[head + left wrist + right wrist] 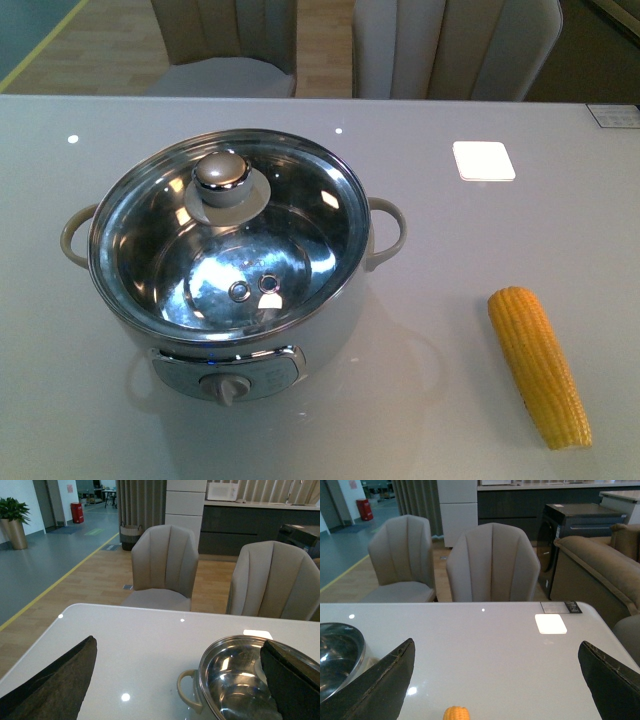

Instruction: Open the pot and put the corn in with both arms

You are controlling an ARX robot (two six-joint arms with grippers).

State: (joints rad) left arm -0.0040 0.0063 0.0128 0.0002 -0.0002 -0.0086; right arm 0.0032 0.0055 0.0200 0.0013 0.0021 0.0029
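**Pot (338, 322) lidded on the bench (450, 250), corn (538, 365) beside it, both claws spread and empty**

Left of centre in the front view, the pot stands upright on the white bench. Its cream-white body faces the camera with the control knob (228, 388), and a loop handle (390, 230) sticks out on either side. The glass lid (300, 190) lies shut on its rim, and the lid knob (222, 172) shows toward the back left. The shiny steel inside shows through the glass, with nothing lying in it.

The corn lies flat on the bench to the pot's right, well apart from it. It runs away from the camera, with its near end angled further right. Beyond it a white square (484, 160) shows on the bench top, and two beige chairs (225, 45) stand past the far edge.

The left claw (178, 644) is held above the bench with its dark fingers (55, 680) spread wide. It grips nothing, and the pot's rim sits beside one finger. The right claw (496, 645) is equally wide open and has hold of nothing. One end of the corn shows between its fingers (370, 685), untouched.
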